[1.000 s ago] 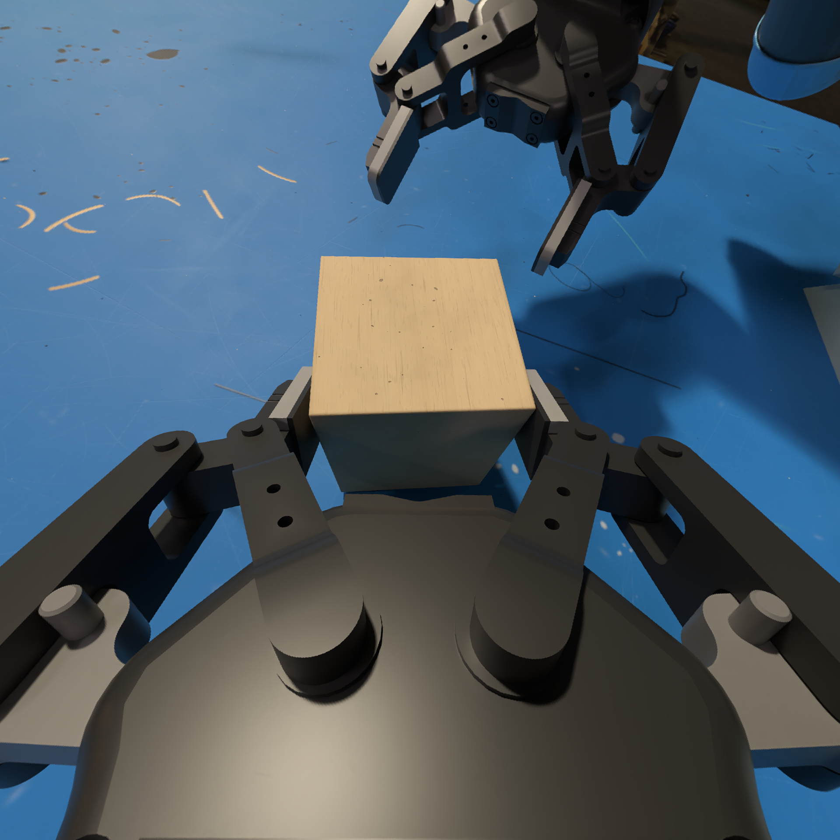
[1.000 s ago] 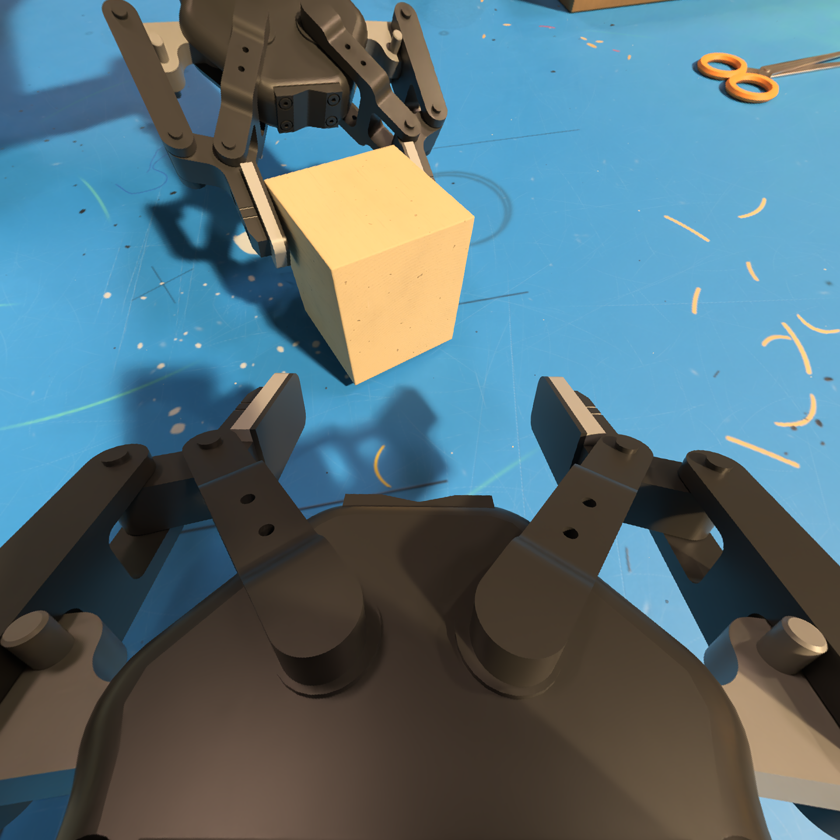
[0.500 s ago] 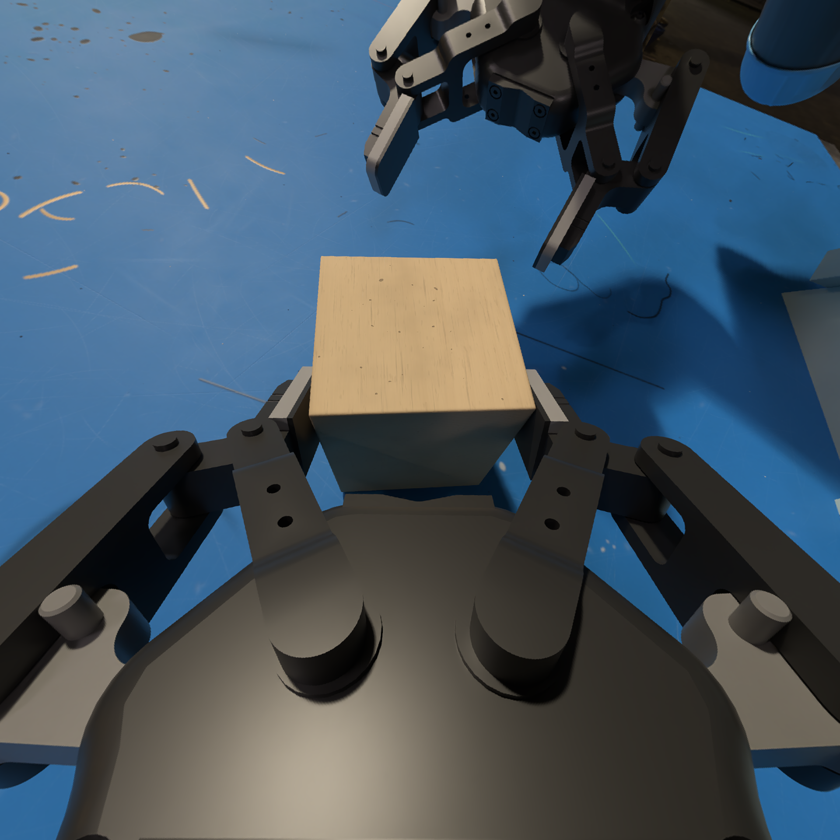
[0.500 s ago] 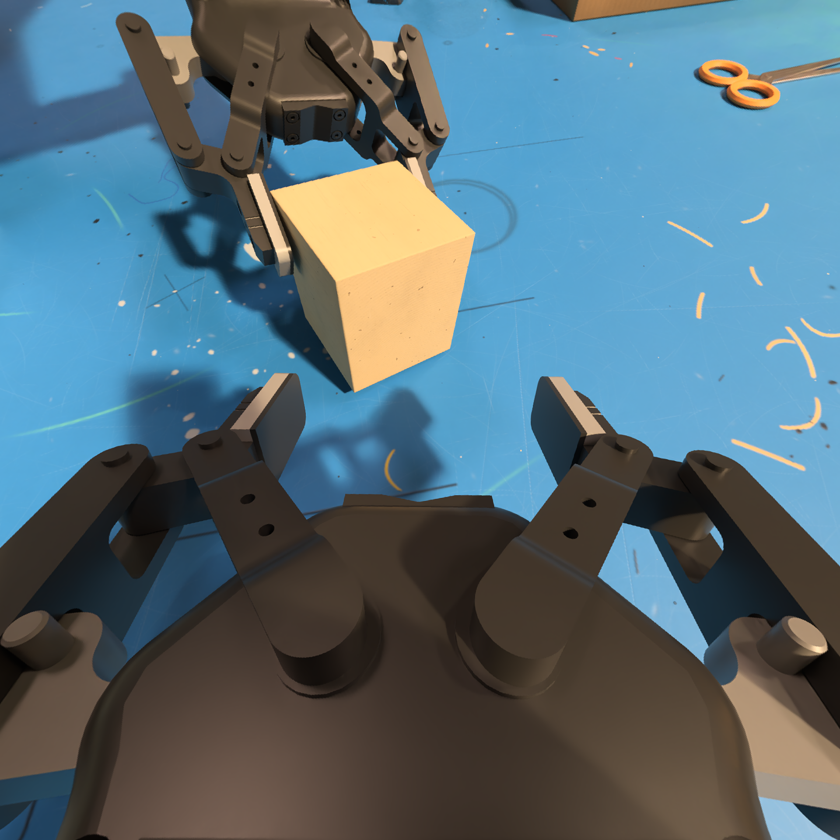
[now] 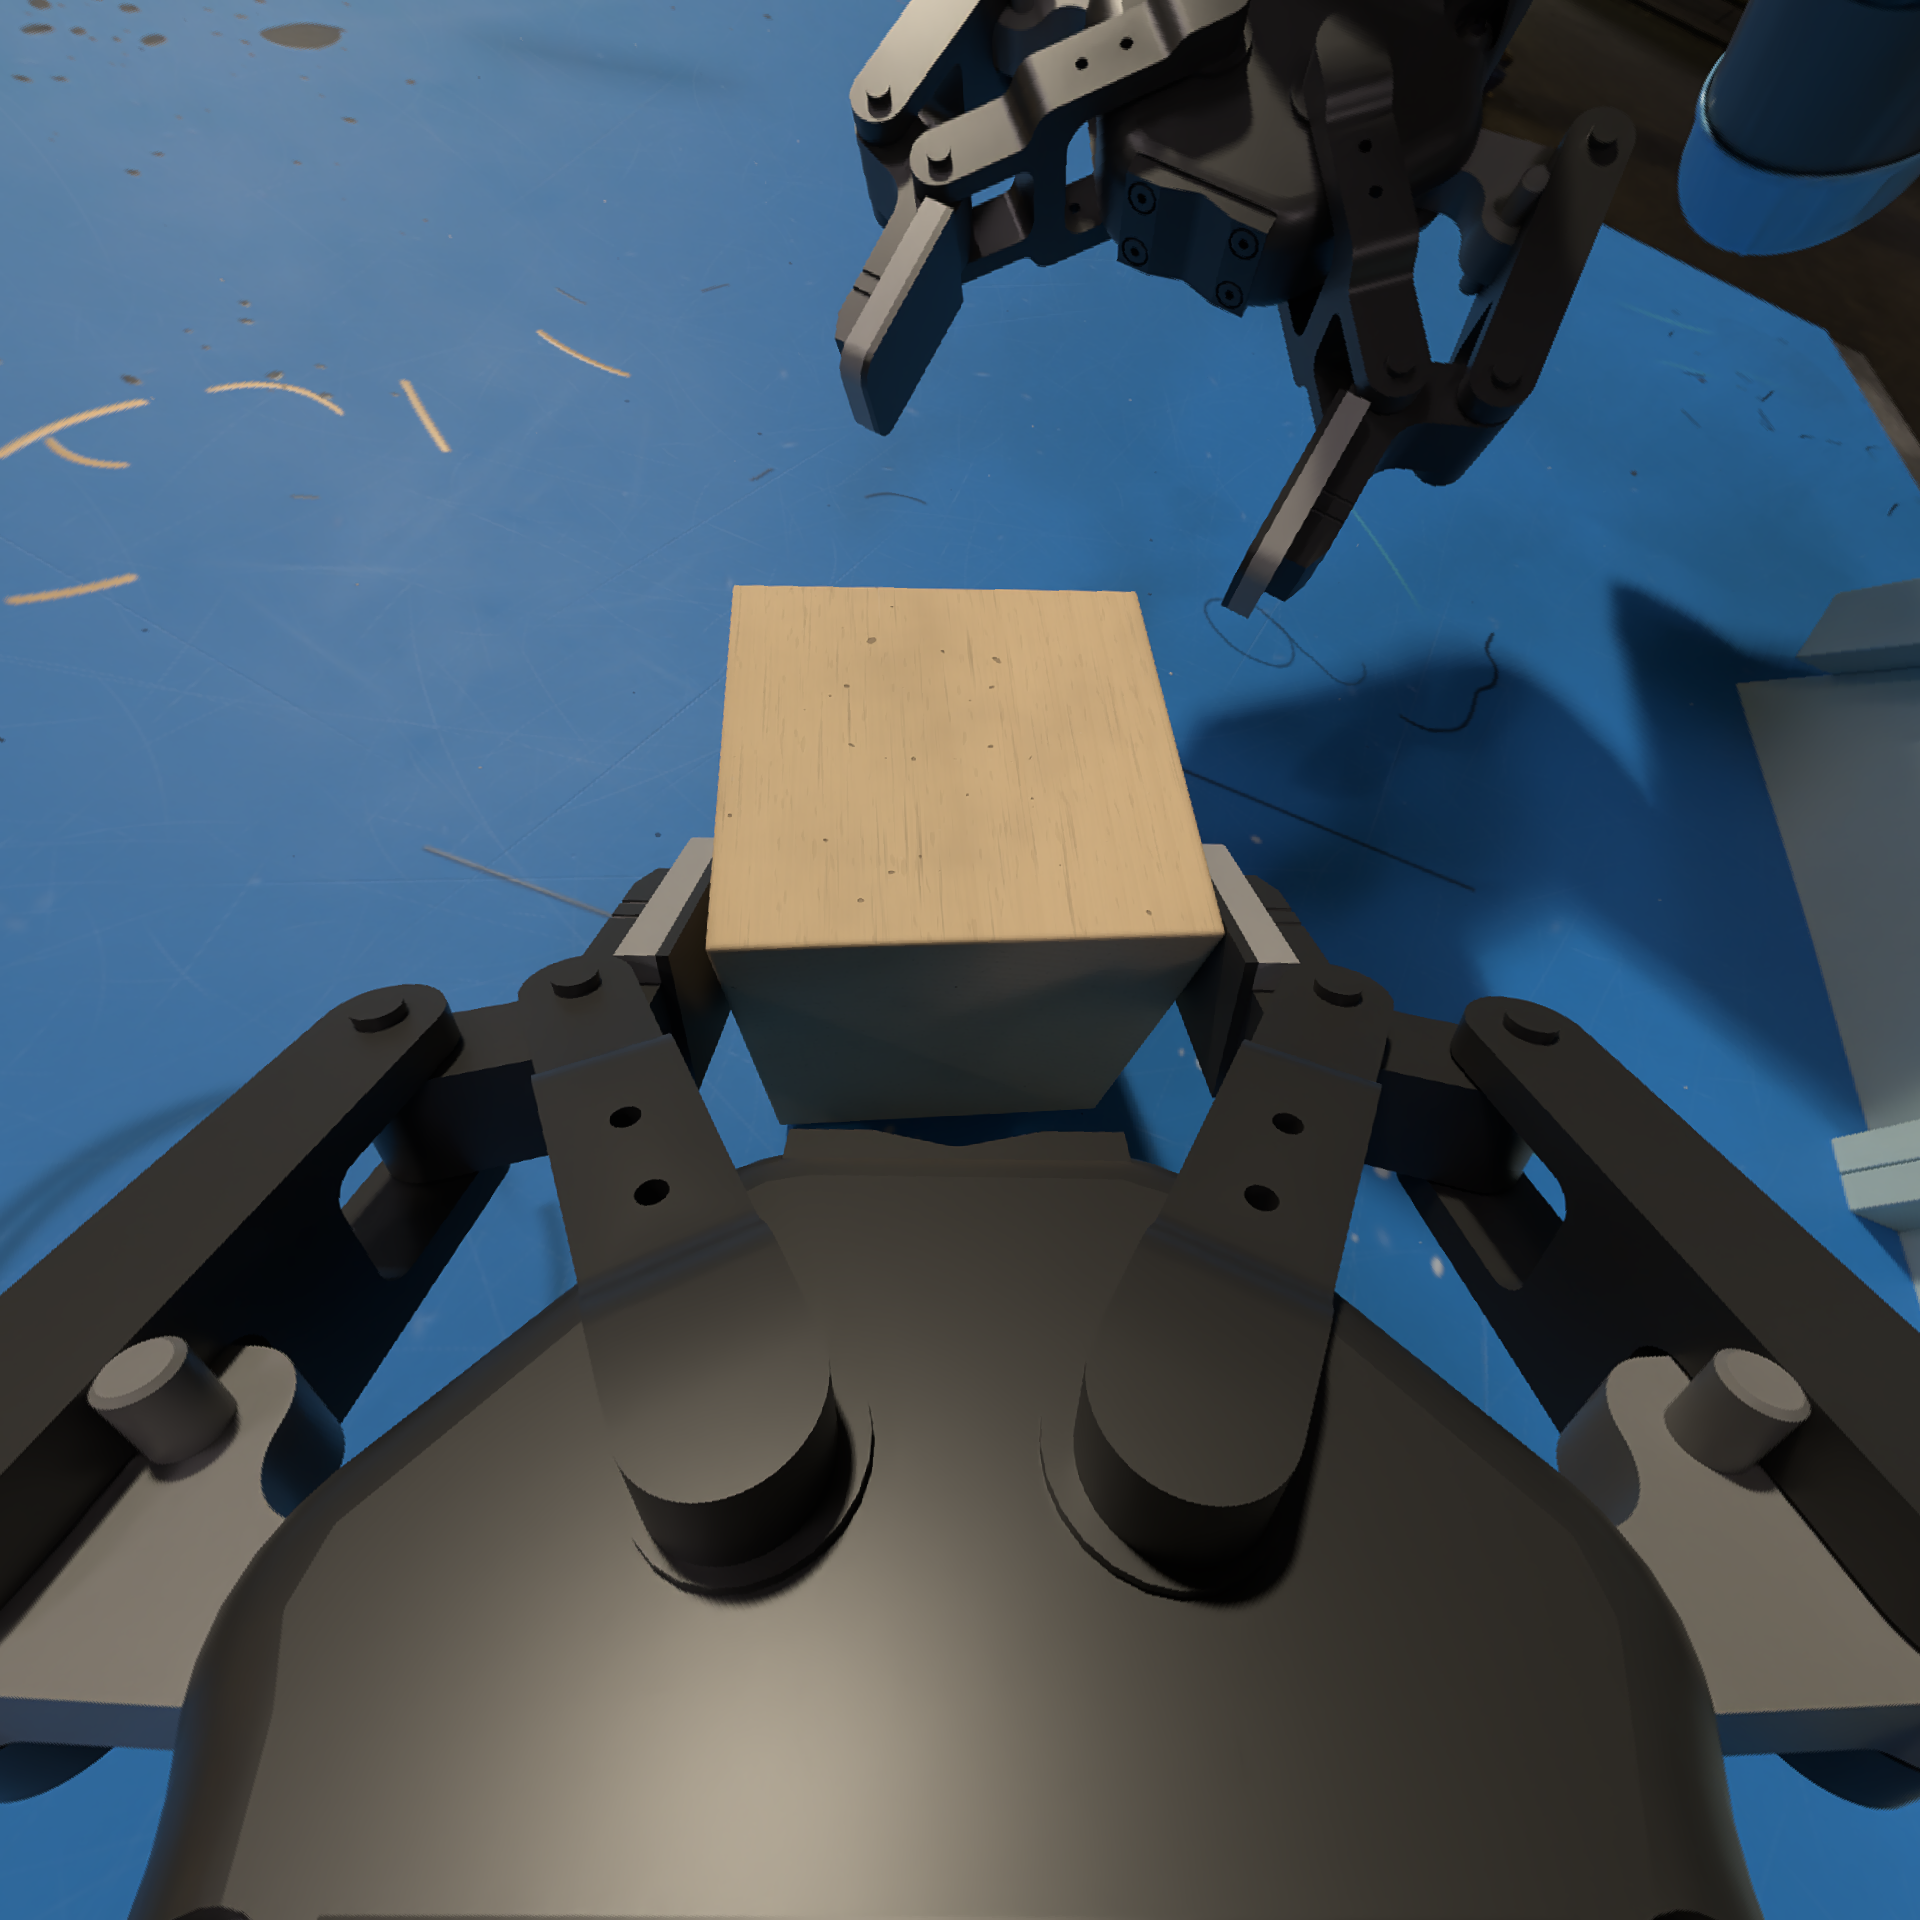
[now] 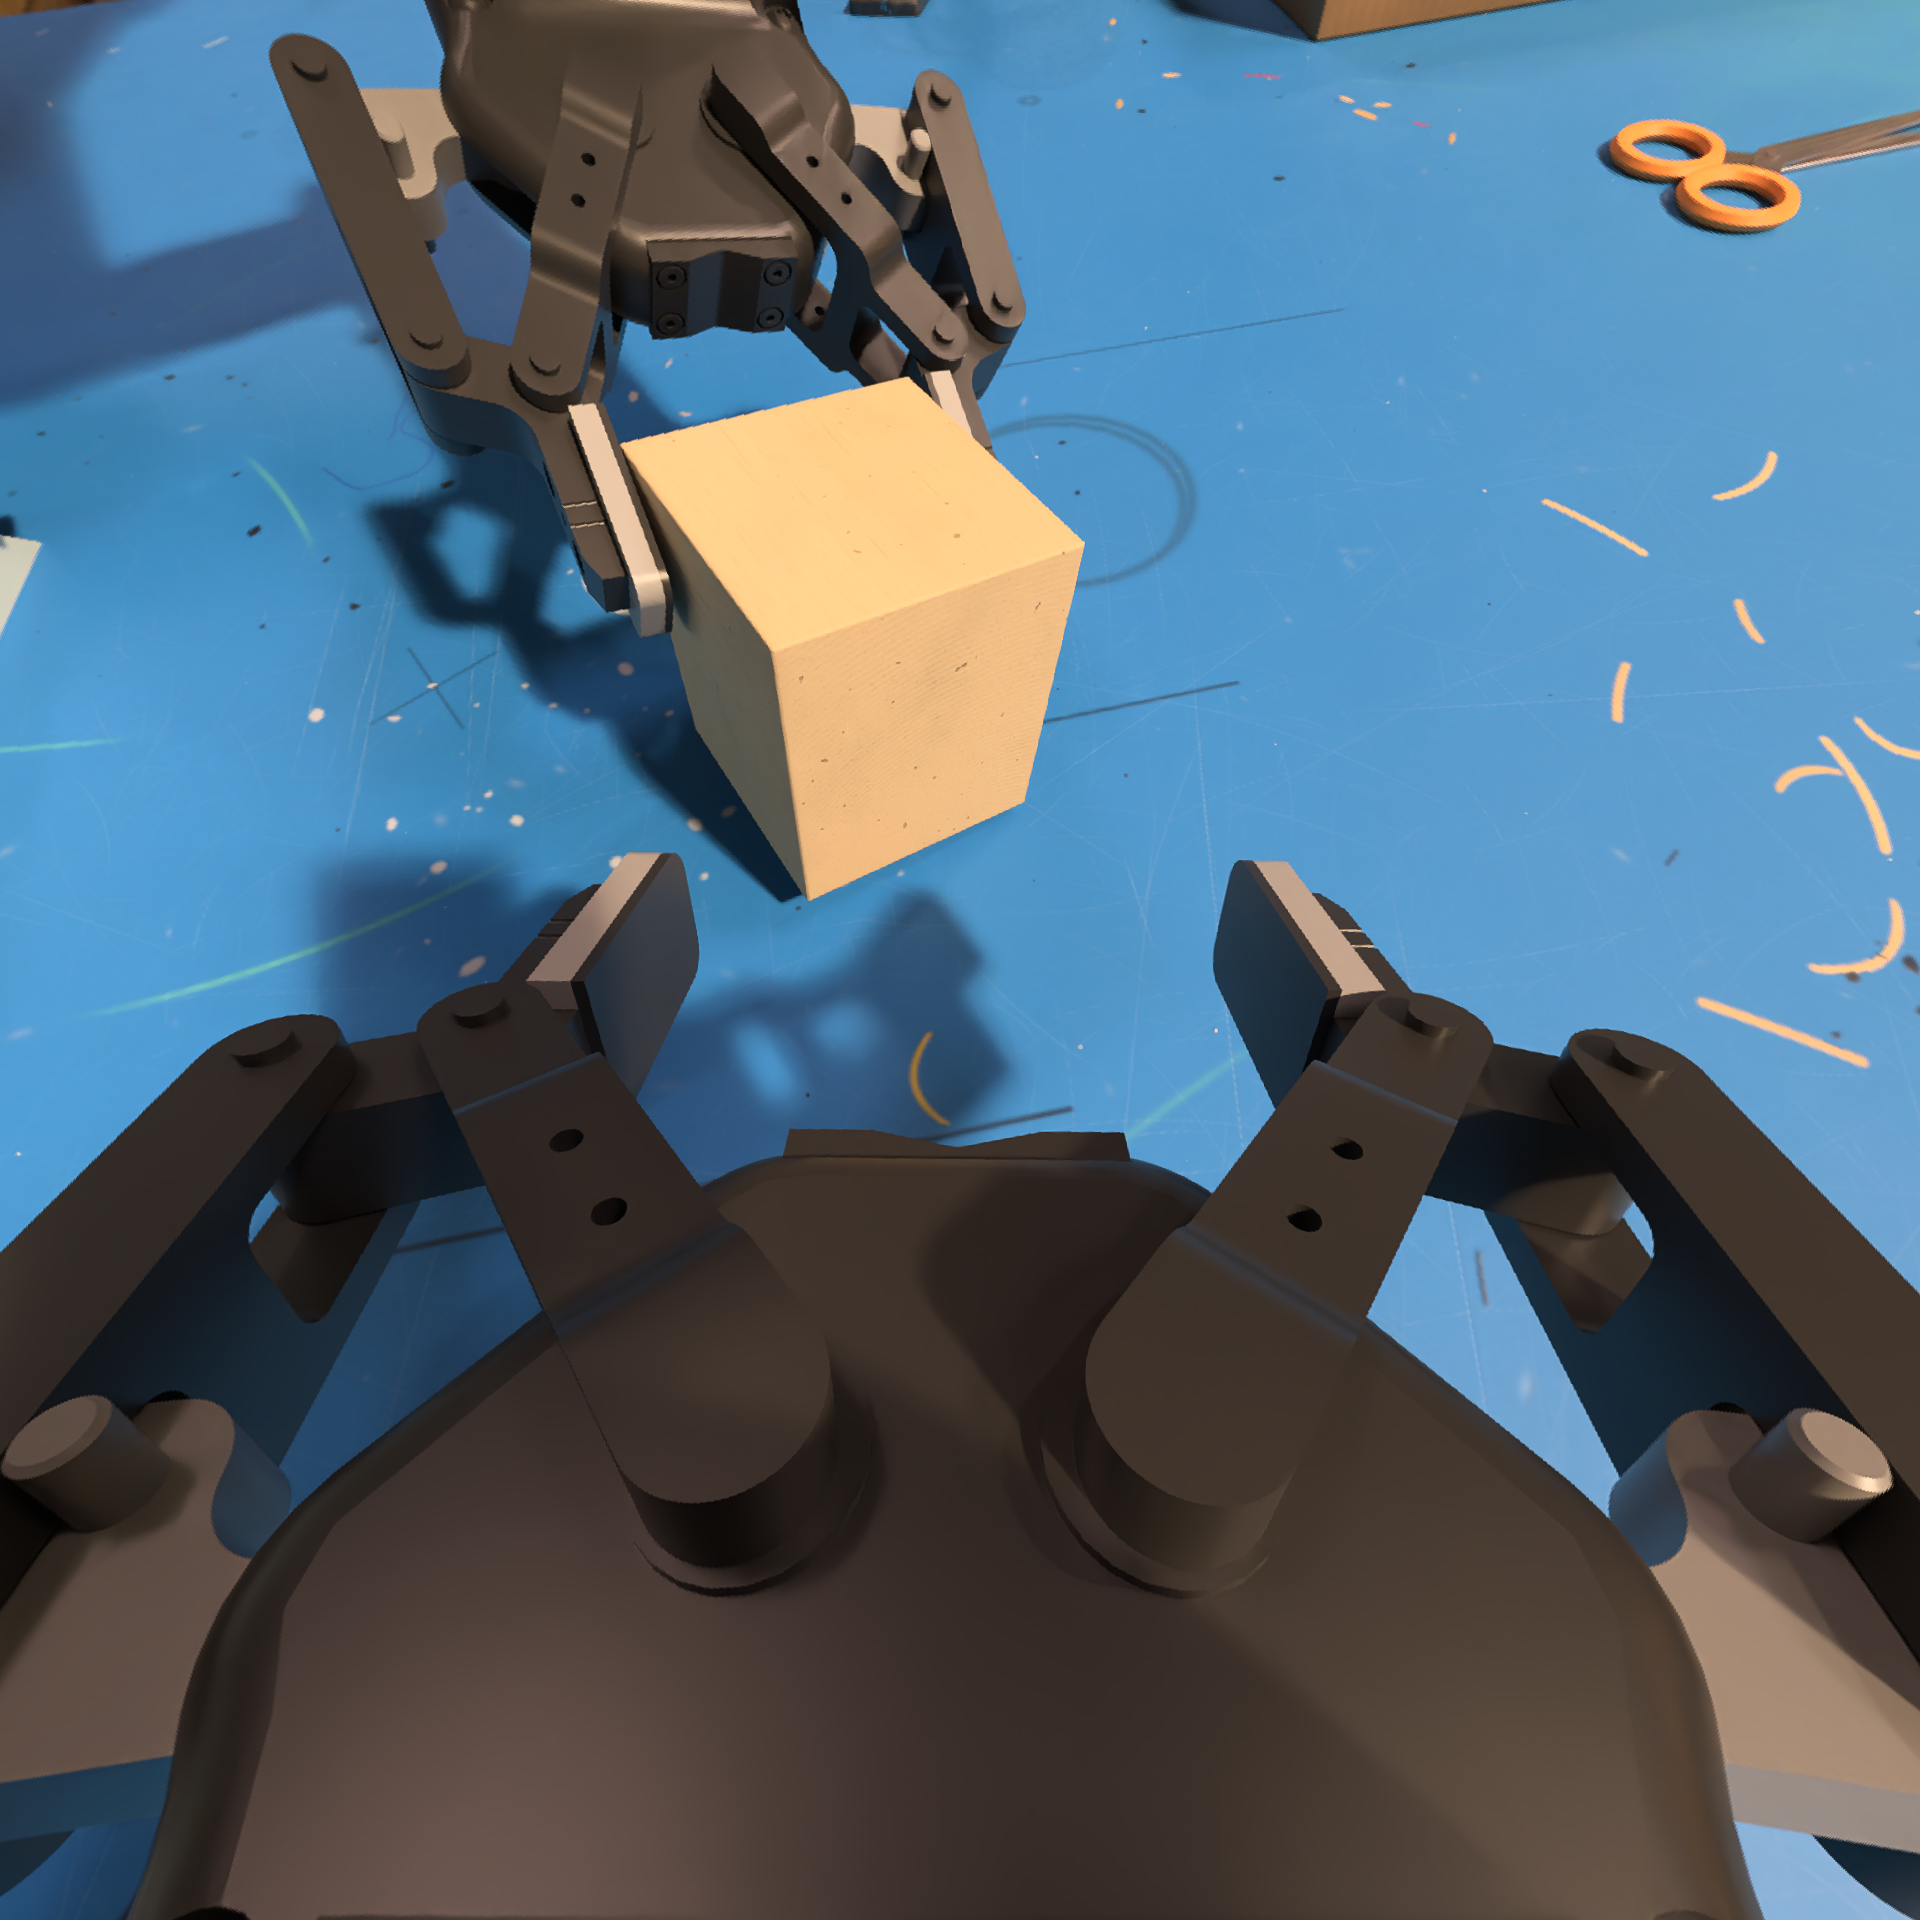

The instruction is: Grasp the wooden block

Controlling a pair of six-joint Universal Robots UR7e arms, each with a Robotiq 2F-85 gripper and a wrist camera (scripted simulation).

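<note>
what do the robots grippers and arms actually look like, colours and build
Both the left gripper and right gripper are matte dark grey: a domed body, bar linkages joined by round pins, and two flat fingers faced with lighter grey pads. Each finger link has two small holes. The right arm shows a blue cylindrical section. No cables or sleeves are visible.

The wooden block [image 5: 961,764] is showing pale tan with fine darker grain streaks and small specks, looking creamier yellow in the right wrist view [image 6: 883,634]. The table [image 5: 364,675] is showing saturated blue, flecked with pale orange curved marks and dark scratches. The left gripper [image 5: 956,935] is showing dark grey with lighter grey pads [image 5: 665,904]. The scissors [image 6: 1704,177] are showing orange handle rings.
</note>
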